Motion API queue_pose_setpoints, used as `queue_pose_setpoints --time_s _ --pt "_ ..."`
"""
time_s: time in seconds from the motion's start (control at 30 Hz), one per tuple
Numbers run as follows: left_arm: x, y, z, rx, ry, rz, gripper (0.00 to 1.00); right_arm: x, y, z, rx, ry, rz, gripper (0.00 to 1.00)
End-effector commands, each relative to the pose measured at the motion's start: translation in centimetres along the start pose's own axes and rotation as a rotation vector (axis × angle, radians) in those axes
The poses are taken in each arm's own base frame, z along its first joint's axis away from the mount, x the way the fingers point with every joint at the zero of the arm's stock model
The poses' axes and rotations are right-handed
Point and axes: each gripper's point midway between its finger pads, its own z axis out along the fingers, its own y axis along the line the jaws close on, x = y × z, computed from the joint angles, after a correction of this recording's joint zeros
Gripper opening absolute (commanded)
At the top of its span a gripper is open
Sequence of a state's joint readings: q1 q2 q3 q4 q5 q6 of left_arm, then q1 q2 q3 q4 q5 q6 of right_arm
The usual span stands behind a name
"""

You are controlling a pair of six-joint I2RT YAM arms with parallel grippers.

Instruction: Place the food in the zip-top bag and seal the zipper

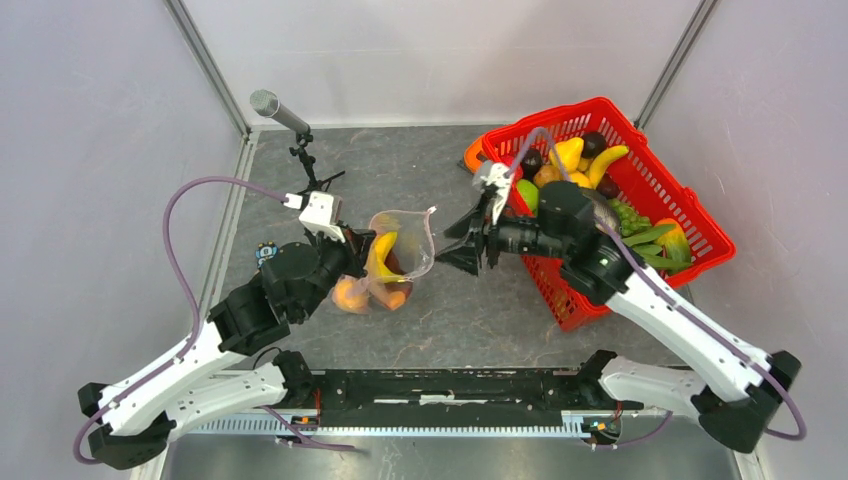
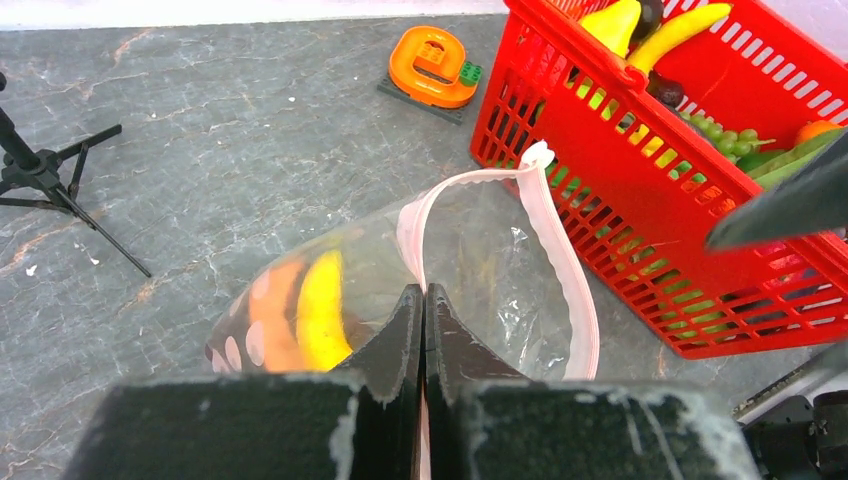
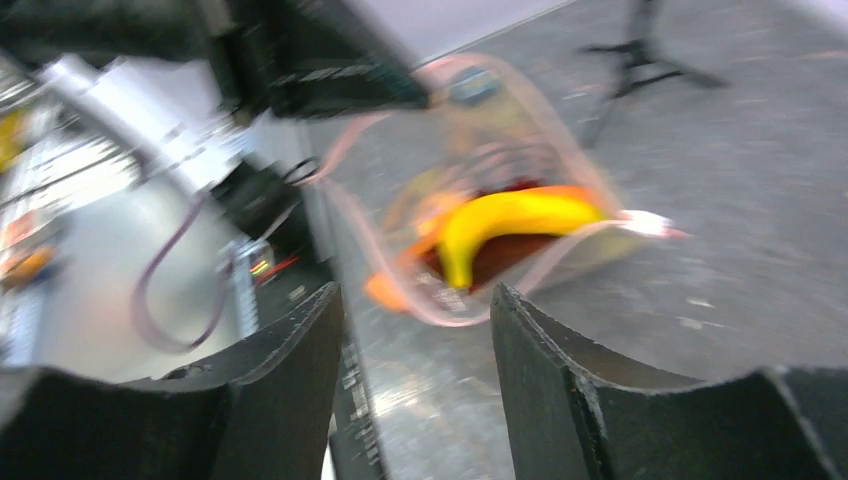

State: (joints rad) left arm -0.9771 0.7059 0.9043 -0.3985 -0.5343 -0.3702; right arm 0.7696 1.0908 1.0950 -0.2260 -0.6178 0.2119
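Note:
The zip-top bag (image 1: 410, 250) lies at mid table with its mouth held up and open toward the right. Inside it are a yellow banana (image 1: 384, 250) and orange pieces (image 1: 350, 296). My left gripper (image 1: 362, 248) is shut on the bag's pink zipper (image 2: 560, 260) edge; in the left wrist view the jaws (image 2: 423, 292) pinch the strip, with banana (image 2: 318, 300) and orange (image 2: 272, 312) showing through the bag. My right gripper (image 1: 466, 247) is open and empty, just right of the bag mouth. The blurred right wrist view shows its open jaws (image 3: 415, 300) facing the banana (image 3: 510, 215).
A red mesh basket (image 1: 660, 215) at the right holds more toy food (image 1: 590, 165); it also shows in the left wrist view (image 2: 640, 210). A flat orange ring (image 2: 432, 65) lies beside the basket's far left corner. A microphone on a small tripod (image 1: 290, 125) stands at the back left.

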Motion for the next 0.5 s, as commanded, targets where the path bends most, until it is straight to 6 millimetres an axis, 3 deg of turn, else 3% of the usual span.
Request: queue_pose_setpoints --time_s 0.0,0.07,0.17,0.23,0.3,0.47 --pt "-1.1 -0.9 0.4 0.015 -0.015 -0.025 0.02 -3.4 -7.9 -5.0 0.548 -0.156 -0.074 0.61" --pt "-0.6 -1.5 0.8 0.031 0.015 -0.011 0.02 -4.0 -11.4 -8.8 0.818 -0.2 -0.048 0.67" --pt "-0.1 -2.2 1.2 0.056 0.036 -0.009 0.02 -3.8 -14.5 -12.9 1.052 -0.224 -0.011 0.68" --pt "0.1 -2.7 1.5 0.076 0.044 -0.008 0.02 -3.3 -16.1 -15.1 1.157 -0.222 0.018 0.81" --pt "0.2 -3.1 1.7 0.088 0.055 -0.003 0.02 -2.4 -17.8 -17.1 1.24 -0.216 0.049 0.86" --pt "0.3 -3.5 2.0 0.096 0.067 0.005 0.02 -0.4 -20.8 -20.9 1.392 -0.202 0.114 0.88"
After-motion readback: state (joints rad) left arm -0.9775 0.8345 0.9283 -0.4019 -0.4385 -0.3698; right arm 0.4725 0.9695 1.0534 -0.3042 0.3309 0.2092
